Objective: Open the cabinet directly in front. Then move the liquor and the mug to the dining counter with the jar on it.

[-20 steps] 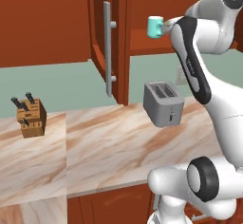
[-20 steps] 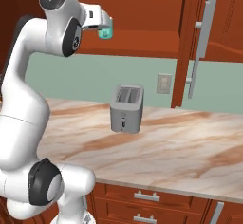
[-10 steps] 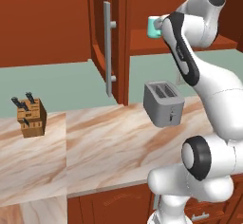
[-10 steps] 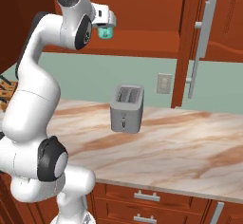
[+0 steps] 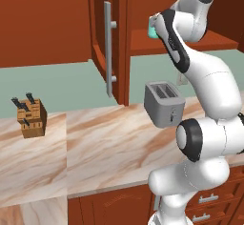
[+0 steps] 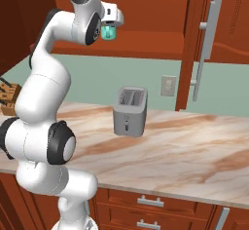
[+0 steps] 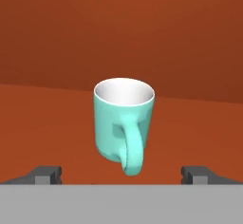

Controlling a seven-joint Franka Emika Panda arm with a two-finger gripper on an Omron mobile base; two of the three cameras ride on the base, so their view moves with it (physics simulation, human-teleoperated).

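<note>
The cabinet point(image 5: 102, 28) stands open, its left door swung out with a grey bar handle point(image 5: 109, 47). A teal mug point(image 7: 123, 123) sits upright on the cabinet's shelf point(image 5: 190, 40), handle turned toward the hand. My gripper point(image 7: 122, 174) is open just in front of the mug, one fingertip on either side and short of it, touching nothing. From the base, the mug point(image 5: 152, 28) peeks out behind my forearm, and the same mug point(image 6: 109, 31) shows just under the white hand. The liquor, the jar and the dining counter are out of view.
A grey toaster point(image 5: 164, 102) stands on the marble wall counter point(image 5: 105, 148) below the shelf. A wooden knife block point(image 5: 31, 117) sits far left. The right cabinet door point(image 6: 228, 24) hangs open with its handle point(image 6: 209, 29). A wall outlet point(image 6: 168, 85) is behind the toaster.
The arm's upper links have risen and folded closer to the cabinet, while the hand stays at the mug. The mug has not moved and the gripper stays open.
</note>
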